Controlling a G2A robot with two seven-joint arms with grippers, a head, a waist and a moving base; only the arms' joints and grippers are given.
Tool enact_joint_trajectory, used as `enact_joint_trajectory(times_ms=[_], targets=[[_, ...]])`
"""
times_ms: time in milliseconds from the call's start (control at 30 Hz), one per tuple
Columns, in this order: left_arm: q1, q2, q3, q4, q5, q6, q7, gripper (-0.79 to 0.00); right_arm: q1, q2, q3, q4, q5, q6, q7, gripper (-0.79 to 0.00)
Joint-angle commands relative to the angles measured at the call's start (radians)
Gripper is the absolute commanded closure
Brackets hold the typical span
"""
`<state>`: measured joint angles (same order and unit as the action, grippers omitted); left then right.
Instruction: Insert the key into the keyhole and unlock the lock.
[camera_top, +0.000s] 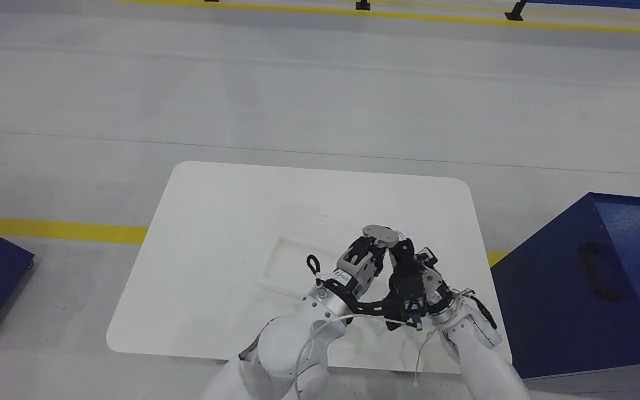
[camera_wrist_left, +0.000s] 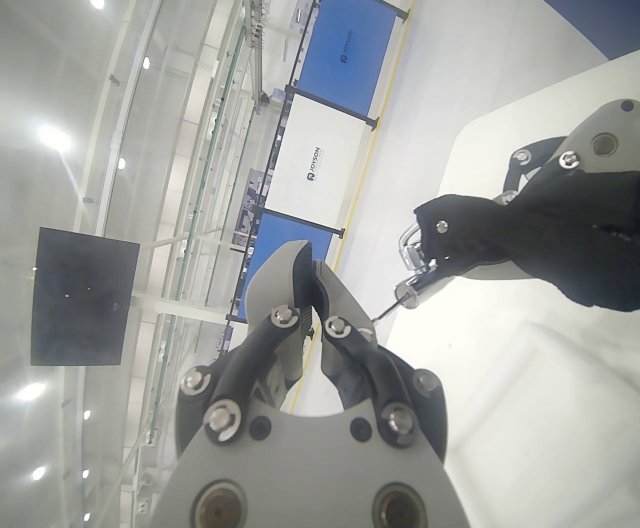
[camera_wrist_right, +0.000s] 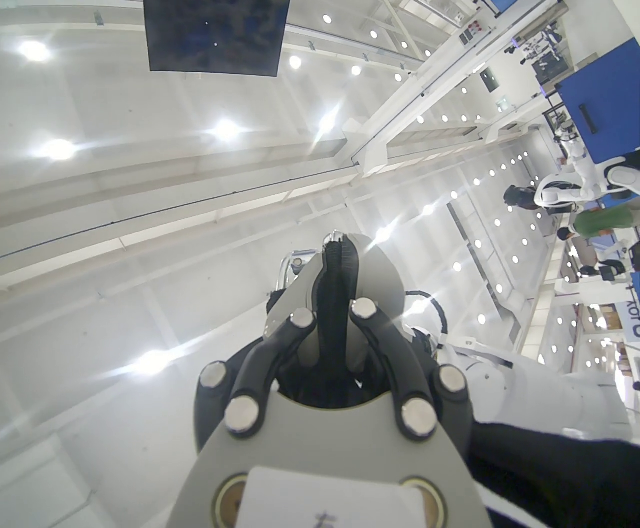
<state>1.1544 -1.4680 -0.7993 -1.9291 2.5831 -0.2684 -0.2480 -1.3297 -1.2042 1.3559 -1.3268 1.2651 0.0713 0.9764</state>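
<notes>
Two pincers meet over the near right part of the white table (camera_top: 230, 250) in the top view. The left pincer (camera_top: 377, 238) and the right pincer (camera_top: 404, 262) stand tip to tip, almost touching, so the work lies between them.

From the left wrist, its own pincer is drawn narrow, pads all but meeting. A thin key (camera_wrist_left: 384, 313) runs out from behind one finger and slants away toward the chrome padlock (camera_wrist_left: 425, 281) just beyond the tips. The grip on the key's head is hidden, though it looks pinched there. The key's point sits at the keyhole (camera_wrist_left: 407, 298) in the lock's end face; how deep it has gone I cannot tell. The right pincer, sleeved in black cloth (camera_wrist_left: 550, 240), clamps the padlock's body, with the shackle (camera_wrist_left: 406, 245) turned away from the left pincer.

From the right wrist, its own pincer is closed narrow, and the shackle's chrome bow shows just past one finger.

Key shaft and lock barrel seem to lie nearly in one line, so the coming move looks like a push along that line by the left arm, then a twist.
</notes>
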Motion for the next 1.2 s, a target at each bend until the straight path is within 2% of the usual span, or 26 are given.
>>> enact_joint_trajectory(times_ms=[0, 100, 233, 433, 767, 1167], targets=[[0.017, 0.003, -0.018, -0.026, -0.005, -0.007, 0.007, 0.000, 0.001, -0.003, 0.004, 0.000, 0.010, -0.024, -0.015, 0.000], [0.040, 0.009, -0.039, -0.047, 0.015, -0.005, 0.008, 0.000, -0.004, -0.006, 0.009, -0.009, -0.002, -0.087, -0.022, 0.000], [0.044, 0.010, -0.054, -0.021, 0.014, -0.004, 0.017, 0.000, -0.009, -0.009, 0.005, -0.017, -0.022, -0.120, -0.003, 0.000], [0.029, 0.004, -0.040, 0.004, 0.023, -0.001, 0.024, 0.000, -0.016, -0.011, 0.000, -0.022, -0.051, -0.129, 0.051, 0.000], [0.038, 0.001, -0.048, -0.020, 0.031, -0.013, 0.017, 0.000, -0.011, -0.014, 0.014, -0.012, -0.070, -0.154, 0.056, 0.000], [0.026, -0.005, -0.054, -0.035, 0.001, -0.086, 0.017, 0.000, -0.010, -0.017, 0.013, 0.005, -0.145, -0.222, 0.114, 0.000]])
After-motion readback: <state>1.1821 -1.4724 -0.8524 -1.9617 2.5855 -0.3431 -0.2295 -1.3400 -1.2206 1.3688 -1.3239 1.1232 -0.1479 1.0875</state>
